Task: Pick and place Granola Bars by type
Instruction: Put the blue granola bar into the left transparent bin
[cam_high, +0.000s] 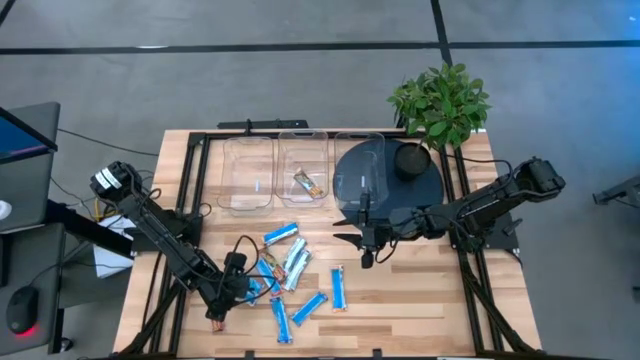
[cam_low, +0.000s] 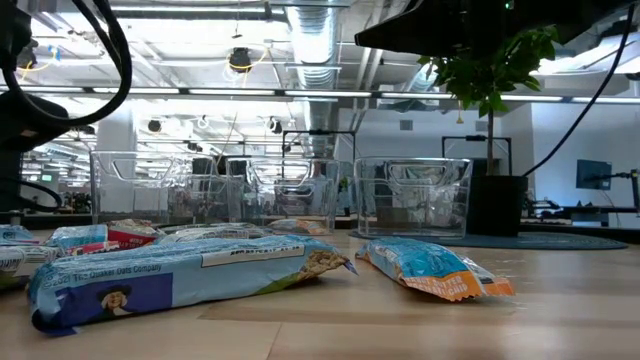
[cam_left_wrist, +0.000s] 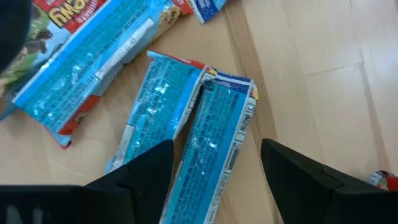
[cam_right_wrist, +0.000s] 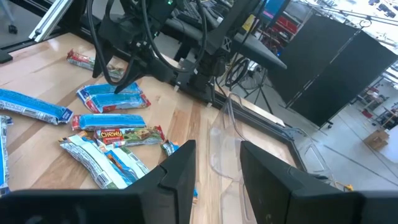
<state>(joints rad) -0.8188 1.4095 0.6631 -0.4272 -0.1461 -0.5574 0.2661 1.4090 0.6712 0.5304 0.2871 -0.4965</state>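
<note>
Left gripper (cam_left_wrist: 214, 165) hangs low over the pile of granola bars, with its two dark fingers (cam_left_wrist: 146, 168) spread wide apart and nothing between them yet. Right under it lie two blue bars (cam_left_wrist: 214, 146) side by side on the wooden table (cam_high: 420, 300), touching along their long edges. Another blue bar (cam_left_wrist: 87, 68) lies just beside them, and part of a red and green one peeks in near it. From above, most of the bars (cam_high: 290, 265) are scattered on the table in front of the bins, and most are bright blue. One brown bar (cam_high: 309, 184) is already inside the middle clear bin (cam_high: 302, 168). The other two clear bins (cam_high: 248, 172) sit on either side of it. The right gripper (cam_high: 366, 242) waits up in the air near the right bin, with its fingers partly apart and holding nothing. A green plant (cam_high: 440, 100) in a black pot stands at the far right corner of the table.
</note>
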